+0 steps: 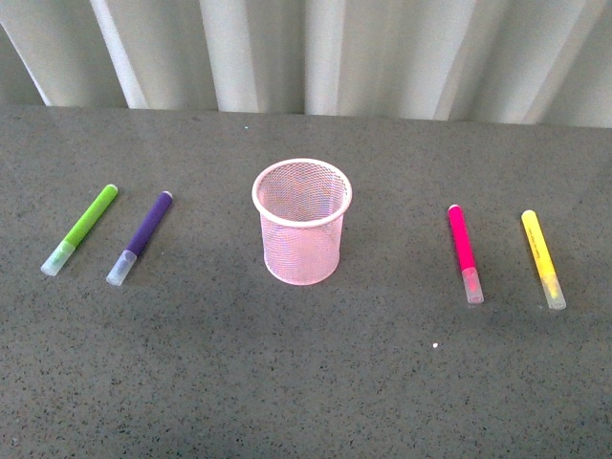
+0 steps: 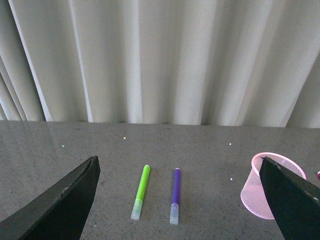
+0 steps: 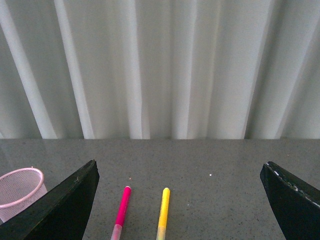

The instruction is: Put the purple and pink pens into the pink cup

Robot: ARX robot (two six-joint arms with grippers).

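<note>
The pink cup (image 1: 301,222) stands upright and empty at the middle of the grey table. The purple pen (image 1: 142,236) lies flat to its left, the pink pen (image 1: 465,252) flat to its right, both with clear caps toward me. Neither arm shows in the front view. In the left wrist view my left gripper (image 2: 180,200) is open, raised well above the table, with the purple pen (image 2: 175,195) lying between its fingers' lines and the cup (image 2: 260,187) partly behind one finger. My right gripper (image 3: 180,200) is open above the pink pen (image 3: 121,212), and the cup (image 3: 20,190) sits at the picture's edge.
A lime-green marker (image 1: 80,229) lies left of the purple pen, and a yellow marker (image 1: 542,258) lies right of the pink pen. White pleated curtains (image 1: 316,53) hang along the table's far edge.
</note>
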